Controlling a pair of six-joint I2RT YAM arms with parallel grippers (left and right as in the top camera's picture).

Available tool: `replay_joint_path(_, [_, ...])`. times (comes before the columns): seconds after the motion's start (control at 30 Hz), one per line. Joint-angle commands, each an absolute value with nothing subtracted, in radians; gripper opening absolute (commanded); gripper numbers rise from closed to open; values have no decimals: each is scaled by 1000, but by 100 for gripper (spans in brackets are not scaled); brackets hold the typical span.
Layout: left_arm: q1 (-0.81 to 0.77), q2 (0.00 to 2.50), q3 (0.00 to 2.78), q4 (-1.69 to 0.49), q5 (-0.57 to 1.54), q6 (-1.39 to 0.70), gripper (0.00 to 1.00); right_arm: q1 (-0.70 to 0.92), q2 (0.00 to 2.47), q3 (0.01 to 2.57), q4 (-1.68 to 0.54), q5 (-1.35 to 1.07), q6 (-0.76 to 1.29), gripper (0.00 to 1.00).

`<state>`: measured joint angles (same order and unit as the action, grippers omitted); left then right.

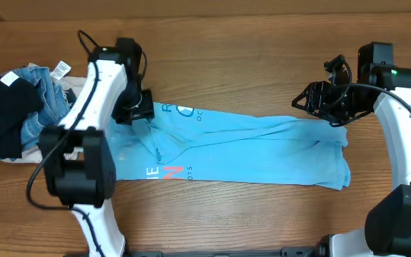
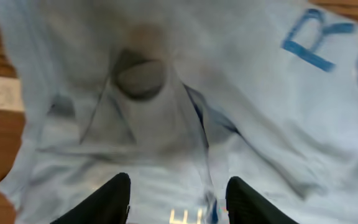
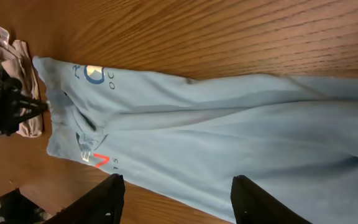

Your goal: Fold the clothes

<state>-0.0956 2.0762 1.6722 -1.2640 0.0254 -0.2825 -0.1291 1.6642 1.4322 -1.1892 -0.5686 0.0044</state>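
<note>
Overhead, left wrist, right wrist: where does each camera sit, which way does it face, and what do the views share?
Overhead: above the table, looking straight down at the T-shirt; both arms show, with the left end effector and right end effector at opposite ends.
Left wrist: close above the T-shirt's printed end, looking down; only its fingertips show.
Right wrist: at the other end, looking along the T-shirt toward the left arm; its own fingertips show.
Shared: overhead and right wrist both show the red-and-white letters.
</note>
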Motion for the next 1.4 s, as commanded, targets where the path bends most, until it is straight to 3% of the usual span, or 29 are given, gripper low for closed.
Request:
replay_joint_path(0.0, [-81,2122,1665,-1242,-6,-295,50,-124,1651,1440,-1187,-566,3,59])
replay_joint_path(0.13, [-65,2132,1664,-1216,-66,-296,43,-124,1651,1440,-1188,-566,3,59])
replay_joint_path(0.27, [-49,2132,1664,-1203,-90,-283,26,-124,1651,1440,-1188,-566,3,59])
replay_joint_path(0.33, [-45,2132,1664,-1191,-89,-273,25,-124,1651,1440,-1188,-566,3,59])
replay_joint_path(0.37, [-45,2132,1664,-1181,-89,-263,28,-124,1651,1440,-1188,-566,3,59])
replay_joint_path(0.43, [-45,2132,1664,-1165,-89,-261,56,-124,1651,1440,-1188,-566,3,59])
replay_joint_path(0.5, [-45,2132,1664,-1155,-89,-261,61,-124,1651,1440,-1188,-566,3,59])
replay_joint_path(0.73, [-45,2133,1660,-1128,-72,-257,37,-124,1651,1440,-1192,-567,3,59])
replay_joint_path(0.83, [-45,2134,1650,-1121,-40,-242,20,-124,1651,1440,-1192,-567,3,58])
replay_joint_path(0.87, [-45,2134,1649,-1125,-39,-242,5,-124,1651,1440,-1192,-567,3,58])
replay_joint_path(1.37, [90,2131,1665,-1623,-157,-289,4,-124,1651,1440,-1195,-566,3,59])
